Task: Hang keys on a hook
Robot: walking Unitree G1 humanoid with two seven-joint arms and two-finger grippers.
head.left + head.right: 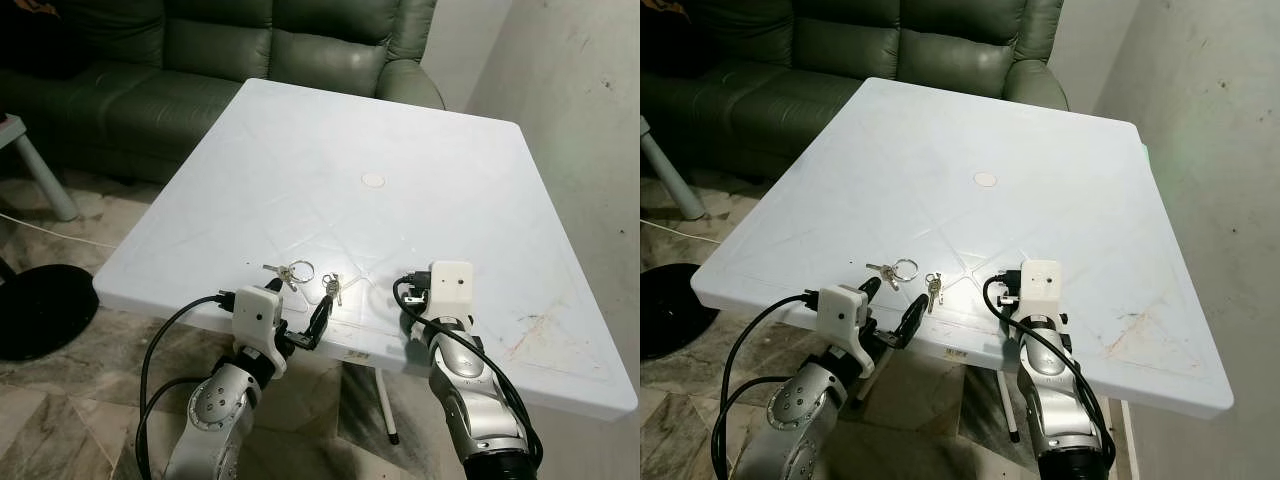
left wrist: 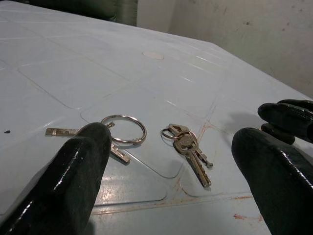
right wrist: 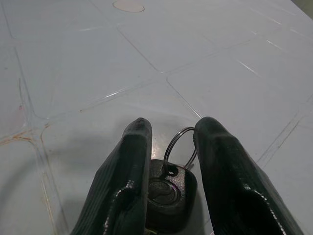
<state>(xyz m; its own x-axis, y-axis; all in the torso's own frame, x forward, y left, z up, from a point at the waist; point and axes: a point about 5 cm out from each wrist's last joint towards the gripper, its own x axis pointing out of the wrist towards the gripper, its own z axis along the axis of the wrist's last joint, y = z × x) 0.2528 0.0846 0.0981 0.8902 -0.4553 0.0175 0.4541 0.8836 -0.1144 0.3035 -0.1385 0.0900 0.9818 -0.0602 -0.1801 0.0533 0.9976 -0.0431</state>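
Two bunches of keys lie near the front edge of the white table (image 1: 420, 140): one on a large ring (image 1: 297, 271), one smaller bunch (image 1: 332, 287) just right of it. My left gripper (image 1: 300, 298) is open at the table edge, its fingers (image 2: 83, 166) standing either side of the smaller bunch without touching it. Right of it, my right gripper (image 3: 171, 126) rests low on the table, partly open around a black-headed key (image 3: 168, 188) whose wire ring sticks out between the fingertips. In the eye views its fingers are hidden under the wrist camera box (image 1: 448, 285).
A green sofa (image 1: 200, 60) stands behind the table and a bare wall (image 1: 580, 90) runs along the right. A small white cap (image 1: 373, 180) marks the table's middle. On the floor to the left lies a black round object (image 1: 40, 310).
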